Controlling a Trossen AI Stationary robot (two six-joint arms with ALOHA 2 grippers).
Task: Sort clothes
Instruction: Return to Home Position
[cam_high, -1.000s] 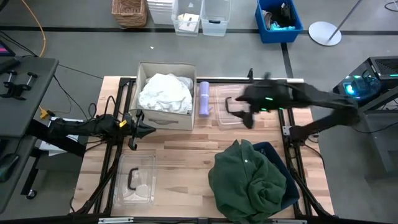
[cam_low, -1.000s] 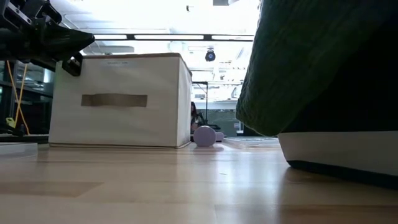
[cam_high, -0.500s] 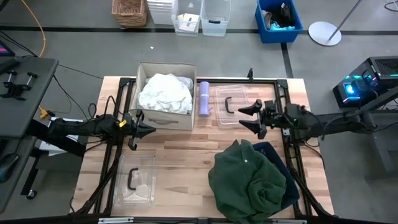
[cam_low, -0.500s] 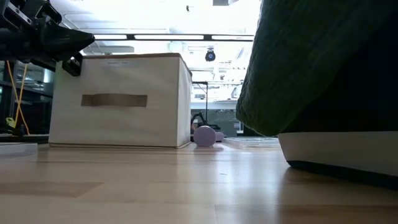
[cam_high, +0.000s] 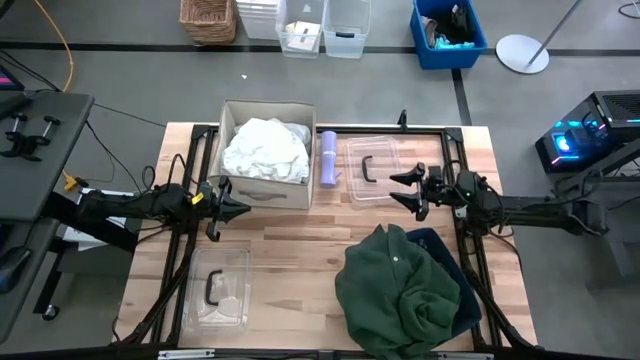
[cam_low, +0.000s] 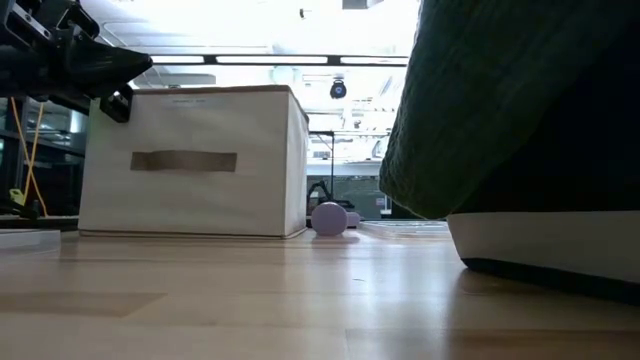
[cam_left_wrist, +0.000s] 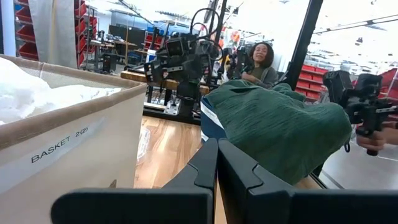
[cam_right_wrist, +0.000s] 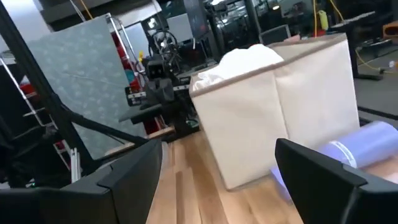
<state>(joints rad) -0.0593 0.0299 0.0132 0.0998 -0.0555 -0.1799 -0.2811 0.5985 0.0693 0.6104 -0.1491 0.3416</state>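
Observation:
White fabric pieces (cam_high: 264, 148) fill a beige basket (cam_high: 266, 190) at the far left; both also show in the right wrist view (cam_right_wrist: 249, 62). A dark green buttoned shirt (cam_high: 398, 290) is heaped over a dark blue bin (cam_high: 447, 252) at the near right, and shows in the left wrist view (cam_left_wrist: 273, 127). My left gripper (cam_high: 238, 207) is shut and empty, level, just near of the basket's front wall. My right gripper (cam_high: 398, 190) is open and empty, level, beside a clear lid, far of the green shirt. The plaid shirt and the dark grey garment are out of view.
A clear lid with a handle (cam_high: 372, 168) lies at the far middle, and another (cam_high: 215, 290) at the near left. A lilac roll (cam_high: 328, 158) lies beside the basket. A black frame (cam_high: 455, 215) borders the table. A person (cam_left_wrist: 261, 59) sits beyond the table.
My right arm has come down from over the clear lid and drawn back a little toward the table's right edge. Its gripper now hangs level and still, open as before. My left gripper has kept still.

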